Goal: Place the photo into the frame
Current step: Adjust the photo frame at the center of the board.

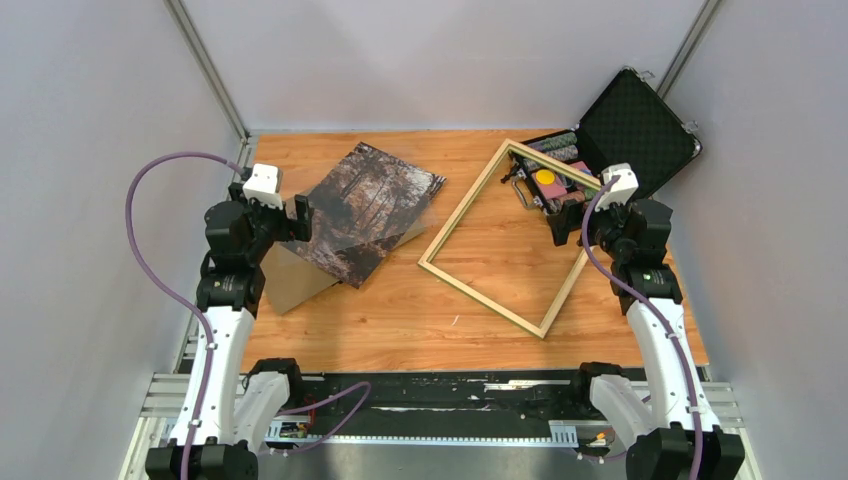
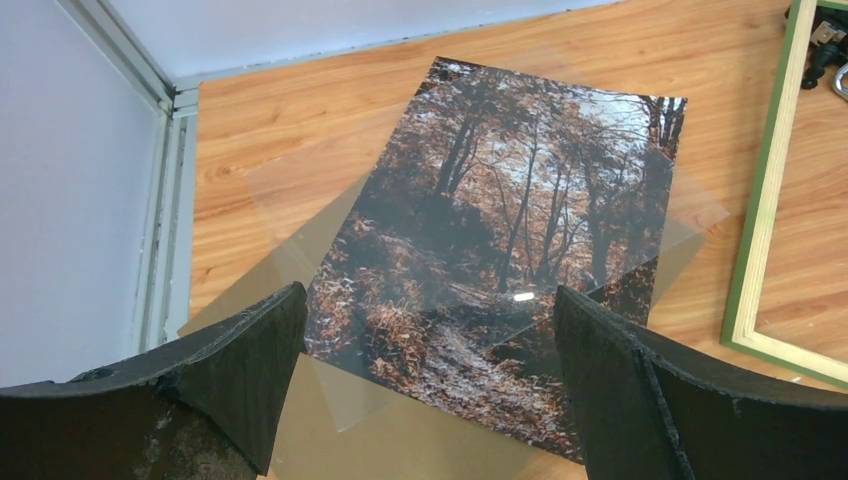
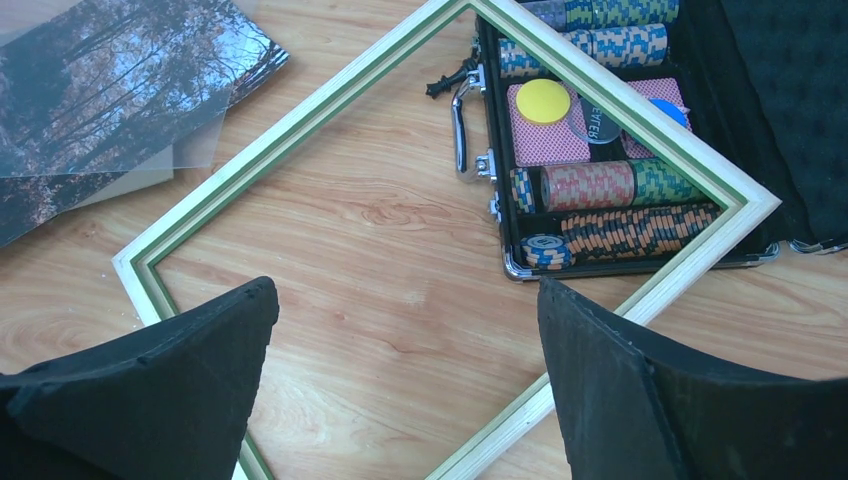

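Observation:
The photo (image 1: 365, 205), a misty autumn forest print, lies tilted on the left half of the table, partly over a brown backing board (image 1: 295, 280) with a clear sheet (image 2: 700, 210) across it. My left gripper (image 1: 295, 218) hovers open above the photo's (image 2: 500, 230) near left edge, nothing between its fingers (image 2: 428, 295). The frame (image 1: 463, 205) lies pale side up on the right, its green edge (image 2: 765, 200) showing. My right gripper (image 1: 575, 222) hangs open and empty (image 3: 405, 285) over the frame's (image 3: 290, 128) right corner.
An open black case of poker chips and cards (image 1: 600, 150) stands at the back right, and the frame's far corner rests over it (image 3: 600, 180). Grey walls close in the table on the left, back and right. Purple cables loop from both arms.

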Action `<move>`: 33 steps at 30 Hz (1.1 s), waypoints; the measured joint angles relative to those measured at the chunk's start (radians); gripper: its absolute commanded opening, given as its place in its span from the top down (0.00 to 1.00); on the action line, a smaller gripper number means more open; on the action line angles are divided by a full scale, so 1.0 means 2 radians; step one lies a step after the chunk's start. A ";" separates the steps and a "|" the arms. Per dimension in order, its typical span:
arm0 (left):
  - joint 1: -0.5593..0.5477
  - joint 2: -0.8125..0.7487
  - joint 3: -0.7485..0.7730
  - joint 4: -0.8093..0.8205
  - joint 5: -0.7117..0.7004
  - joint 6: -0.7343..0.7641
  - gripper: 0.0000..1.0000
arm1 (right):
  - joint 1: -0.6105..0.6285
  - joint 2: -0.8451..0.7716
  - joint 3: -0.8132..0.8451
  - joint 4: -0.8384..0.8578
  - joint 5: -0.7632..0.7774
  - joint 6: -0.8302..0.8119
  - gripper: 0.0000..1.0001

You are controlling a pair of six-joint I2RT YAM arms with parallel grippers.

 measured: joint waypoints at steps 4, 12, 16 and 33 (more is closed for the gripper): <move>0.000 0.000 0.000 0.000 0.002 0.000 0.00 | 0.000 0.000 0.000 0.000 -0.003 -0.001 0.00; 0.000 -0.004 0.000 -0.007 0.003 0.000 0.00 | 0.000 0.000 -0.002 0.000 -0.009 -0.001 0.00; 0.000 -0.011 0.000 -0.016 0.003 0.002 0.00 | 0.000 0.000 -0.002 0.000 -0.013 -0.001 0.00; 0.000 0.084 0.070 -0.060 0.019 0.034 0.00 | 0.053 0.073 0.052 -0.008 -0.029 0.005 0.00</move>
